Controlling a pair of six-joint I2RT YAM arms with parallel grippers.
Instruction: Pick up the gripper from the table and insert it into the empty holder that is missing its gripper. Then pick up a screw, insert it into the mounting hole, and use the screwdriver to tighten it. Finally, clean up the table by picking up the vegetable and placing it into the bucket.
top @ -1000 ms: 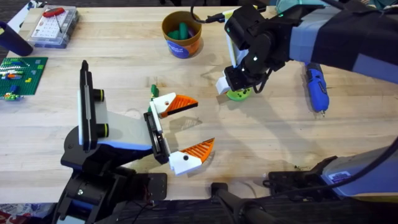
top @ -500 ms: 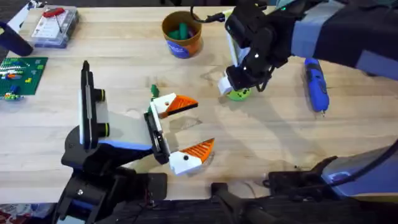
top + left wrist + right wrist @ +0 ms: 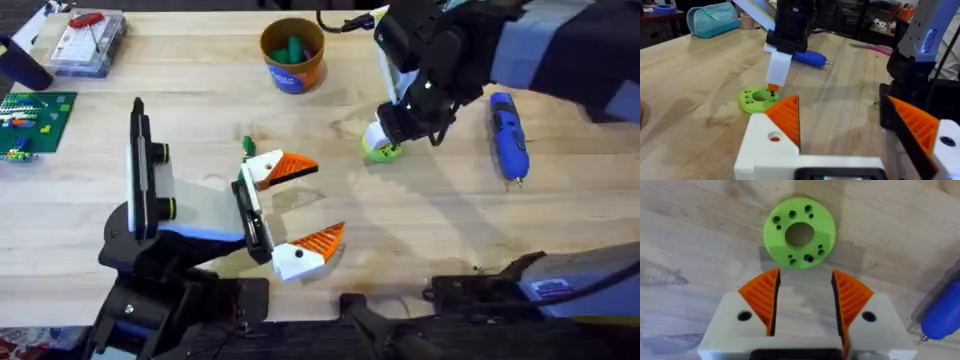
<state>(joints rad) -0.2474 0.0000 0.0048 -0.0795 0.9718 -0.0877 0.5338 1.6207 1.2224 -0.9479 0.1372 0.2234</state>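
A green disc (image 3: 800,232) with a centre hole and several small holes lies flat on the table, right of the middle (image 3: 381,151). My right gripper (image 3: 805,287) hangs open just above its near edge, pads empty; one finger (image 3: 778,70) nearly touches the disc (image 3: 759,98). The blue screwdriver (image 3: 507,135) lies to the right of it. At the back stands the orange bucket (image 3: 292,60), with something green inside. My left gripper (image 3: 325,200) rests open and empty near the front, left of the disc. The screw stands in a hole of the disc; the holder and the loose gripper are out of view.
A clear parts box (image 3: 85,40) and a green brick plate (image 3: 35,120) sit at the far left. A small green piece (image 3: 247,145) lies by my left gripper. A teal pouch (image 3: 712,17) and pink scissors (image 3: 875,47) lie beyond the screwdriver (image 3: 810,57).
My right gripper has shifted a little to the right over the green disc. The disc, the left arm and the screwdriver have not moved.
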